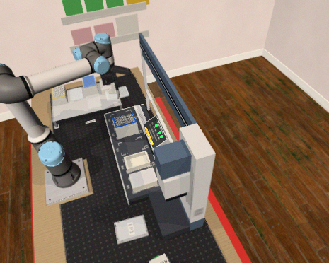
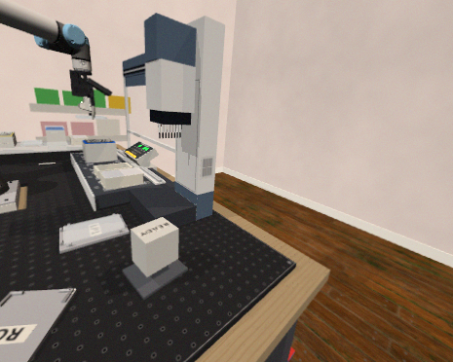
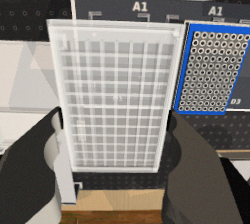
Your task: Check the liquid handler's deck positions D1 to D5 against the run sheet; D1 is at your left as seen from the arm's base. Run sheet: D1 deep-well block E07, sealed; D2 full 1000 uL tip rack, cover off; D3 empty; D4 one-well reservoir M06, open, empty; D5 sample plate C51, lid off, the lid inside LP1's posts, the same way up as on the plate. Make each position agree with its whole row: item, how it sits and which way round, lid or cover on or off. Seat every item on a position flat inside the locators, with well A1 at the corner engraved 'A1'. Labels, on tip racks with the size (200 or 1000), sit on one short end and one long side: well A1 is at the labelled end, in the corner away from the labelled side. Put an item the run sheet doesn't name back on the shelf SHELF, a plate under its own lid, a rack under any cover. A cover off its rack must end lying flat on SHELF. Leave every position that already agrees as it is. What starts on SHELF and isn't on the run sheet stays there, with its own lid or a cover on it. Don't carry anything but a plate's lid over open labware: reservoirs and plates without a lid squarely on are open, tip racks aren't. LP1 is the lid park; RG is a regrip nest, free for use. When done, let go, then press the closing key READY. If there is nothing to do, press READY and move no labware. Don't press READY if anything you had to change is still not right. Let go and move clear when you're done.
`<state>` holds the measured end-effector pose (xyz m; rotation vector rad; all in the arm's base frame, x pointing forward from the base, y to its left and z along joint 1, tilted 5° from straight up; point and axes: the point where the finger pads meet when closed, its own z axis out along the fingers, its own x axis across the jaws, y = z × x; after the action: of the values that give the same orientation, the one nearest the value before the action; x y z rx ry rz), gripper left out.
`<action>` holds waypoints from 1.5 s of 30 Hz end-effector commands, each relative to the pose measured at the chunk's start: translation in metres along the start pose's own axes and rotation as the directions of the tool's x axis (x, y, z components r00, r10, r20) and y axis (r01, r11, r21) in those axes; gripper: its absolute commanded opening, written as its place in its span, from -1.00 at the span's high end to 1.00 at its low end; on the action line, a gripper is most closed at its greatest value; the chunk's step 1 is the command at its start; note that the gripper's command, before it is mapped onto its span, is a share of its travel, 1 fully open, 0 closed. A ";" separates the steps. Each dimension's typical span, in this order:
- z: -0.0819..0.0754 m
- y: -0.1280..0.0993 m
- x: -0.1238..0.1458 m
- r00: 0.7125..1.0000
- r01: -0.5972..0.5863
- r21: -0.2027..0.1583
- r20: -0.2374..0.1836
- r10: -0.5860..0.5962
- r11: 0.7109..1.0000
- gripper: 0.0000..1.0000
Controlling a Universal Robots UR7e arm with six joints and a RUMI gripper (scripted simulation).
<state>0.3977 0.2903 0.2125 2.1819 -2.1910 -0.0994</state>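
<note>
My gripper (image 3: 116, 109) (image 1: 109, 84) (image 2: 88, 107) is shut on a clear gridded plate (image 3: 116, 75) and holds it by its long sides, up in the air. In the top and exterior views it hangs between the shelf (image 1: 88, 111) and the far end of the deck. Below the plate in the wrist view is an empty deck position with an engraved A1. Beside it stands a blue-topped tip rack (image 3: 211, 70) (image 1: 124, 120) (image 2: 98, 149) without a cover. Further along the deck are an empty spot, an open reservoir (image 1: 138, 161) (image 2: 116, 174) and a white plate (image 1: 143, 180).
The shelf holds a tip rack (image 1: 58, 92), a blue-topped item (image 1: 89, 81) and pale labware. The liquid handler's tower (image 1: 197, 165) (image 2: 179, 96) rises beside the deck. The LP1 lid park (image 1: 131, 229) (image 2: 94, 230), the READY key (image 2: 155, 247) and the RG nest (image 2: 14, 325) lie near the table's front.
</note>
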 end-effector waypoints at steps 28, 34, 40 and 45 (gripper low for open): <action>-0.041 0.000 0.000 1.000 0.000 0.002 0.000 0.000 1.000 1.00; -0.041 0.000 0.000 1.000 0.000 0.002 0.000 0.000 1.000 1.00; -0.041 0.021 0.000 1.000 0.001 0.000 0.000 -0.001 1.000 1.00; -0.041 0.041 0.001 1.000 0.001 0.000 0.000 -0.001 1.000 1.00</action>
<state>0.3821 0.2894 0.2555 2.1852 -2.1908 -0.0969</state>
